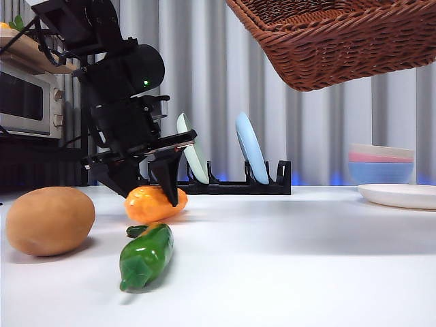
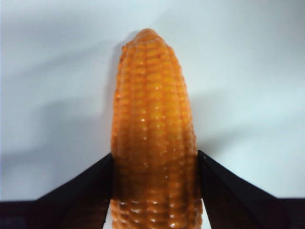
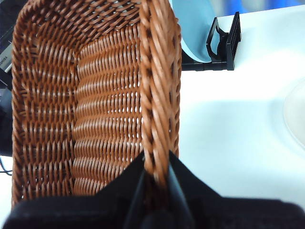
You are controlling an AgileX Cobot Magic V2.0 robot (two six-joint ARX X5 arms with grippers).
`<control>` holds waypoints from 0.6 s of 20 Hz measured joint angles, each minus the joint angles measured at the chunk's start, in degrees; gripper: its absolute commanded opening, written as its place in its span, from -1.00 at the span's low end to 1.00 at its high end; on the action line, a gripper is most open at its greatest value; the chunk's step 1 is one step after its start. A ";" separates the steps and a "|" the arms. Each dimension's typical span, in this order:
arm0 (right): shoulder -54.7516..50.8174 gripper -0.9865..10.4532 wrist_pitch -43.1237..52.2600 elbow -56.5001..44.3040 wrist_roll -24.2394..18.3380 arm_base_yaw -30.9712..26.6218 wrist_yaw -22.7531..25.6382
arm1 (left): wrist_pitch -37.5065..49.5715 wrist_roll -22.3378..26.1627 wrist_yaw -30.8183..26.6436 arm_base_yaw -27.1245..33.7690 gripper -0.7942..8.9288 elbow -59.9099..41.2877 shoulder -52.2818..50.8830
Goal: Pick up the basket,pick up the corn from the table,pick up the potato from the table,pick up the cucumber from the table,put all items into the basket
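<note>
The corn (image 1: pixel 151 204) lies on the white table at the left; my left gripper (image 1: pixel 158 194) is down over it with both jaws pressed against its sides, as the left wrist view shows (image 2: pixel 155 167). The potato (image 1: pixel 50 221) rests at the far left. The cucumber (image 1: pixel 145 255) lies in front of the corn. The basket (image 1: pixel 340 41) hangs in the air at the top right, tilted; my right gripper (image 3: pixel 156 176) is shut on its braided rim (image 3: pixel 157 95). The basket is empty inside.
A black dish rack (image 1: pixel 235 184) with two upright plates stands at the back. Stacked bowls (image 1: pixel 381 163) and a white plate (image 1: pixel 402 195) sit at the right. A microwave (image 1: pixel 27 102) is at the far left.
</note>
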 measured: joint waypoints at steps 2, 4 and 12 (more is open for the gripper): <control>1.75 -0.84 0.11 0.00 0.02 0.02 0.00 | -4.13 1.68 -0.70 0.11 -0.85 -0.07 -2.93; 5.25 -0.84 0.24 0.02 0.04 0.20 -0.15 | -4.81 2.49 -0.87 0.68 -0.85 -0.11 -10.16; 22.58 -0.84 8.26 0.04 6.29 9.68 -0.02 | 0.37 -1.46 1.44 -5.97 -0.85 1.03 -37.27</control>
